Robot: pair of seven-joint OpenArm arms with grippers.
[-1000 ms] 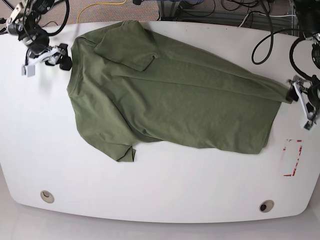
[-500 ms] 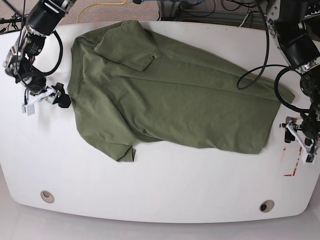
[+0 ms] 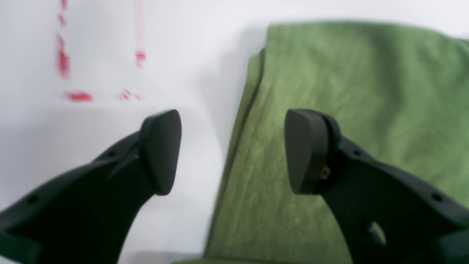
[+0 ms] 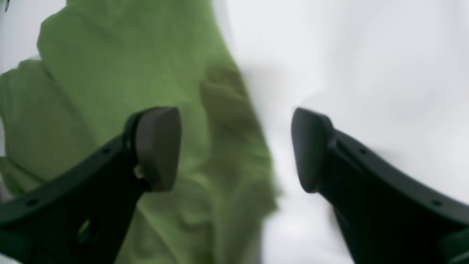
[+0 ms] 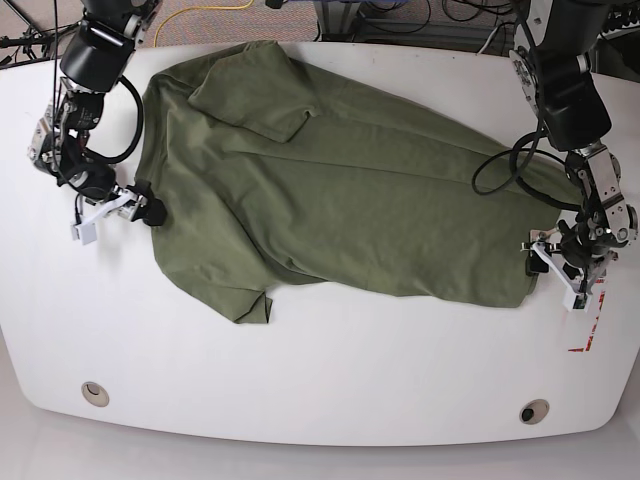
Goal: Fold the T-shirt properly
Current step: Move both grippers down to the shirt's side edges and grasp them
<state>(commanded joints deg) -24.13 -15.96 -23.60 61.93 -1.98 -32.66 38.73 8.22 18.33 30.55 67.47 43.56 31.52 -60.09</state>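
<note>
Both tools gape empty — left tool [image 3: 232, 152] and right tool [image 4: 234, 150] | I straddle opposite T-shirt [image 5: 340, 190] edges for lifting.

No legible text, label, brand or number is shown; only unreadable red marks [image 3: 69, 66] are seen on the white table [image 5: 330, 370].

T-shirt [image 5: 340, 190] lies spread across the table [image 5: 320, 370], reaching its far edge. Left gripper [image 5: 556, 262] sits at the shirt's hem corner, base-view right, 1 finger over cloth, 1 over bare table; marks [image 3: 69, 66] just beside. Right gripper [image 5: 125, 207] straddles the opposite edge, probably near the collar side.
</note>
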